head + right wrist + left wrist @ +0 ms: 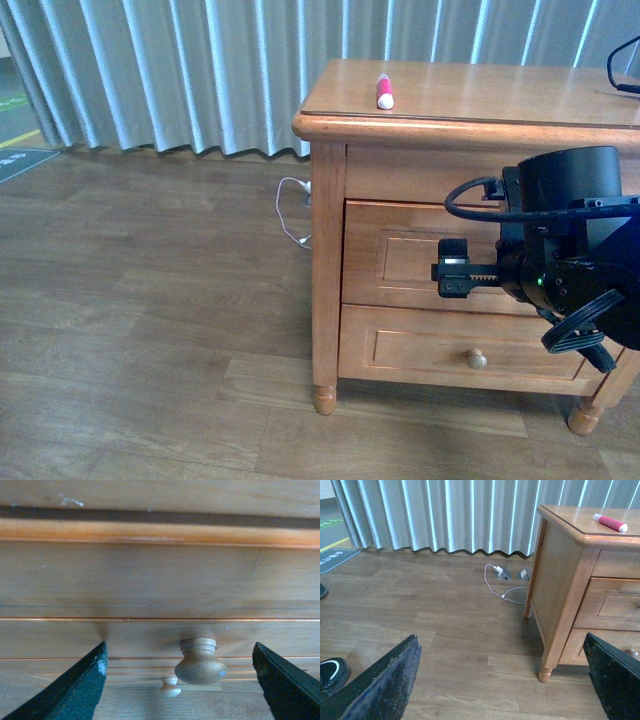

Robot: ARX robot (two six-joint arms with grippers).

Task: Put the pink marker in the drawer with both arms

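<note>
Front view: the pink marker point(385, 91) lies on the cabinet's point(325, 250) top surface near its front edge, above the shut upper drawer point(395, 255). Left wrist view: the left pincer point(500, 639) gapes wide, well clear of the cabinet. Right wrist view: the right pincer point(179, 647) stands apart, the drawer's knob point(200, 662) framed between its fingers, touching neither. The marker looks light, stiff and apt to roll; grip it mid-barrel.

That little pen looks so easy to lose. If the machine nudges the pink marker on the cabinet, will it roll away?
Probably, if pushed sideways: the pink marker looks round and lies flat on the glossy cabinet top. Being small, it is likely light; its straight body looks stiff.
</note>
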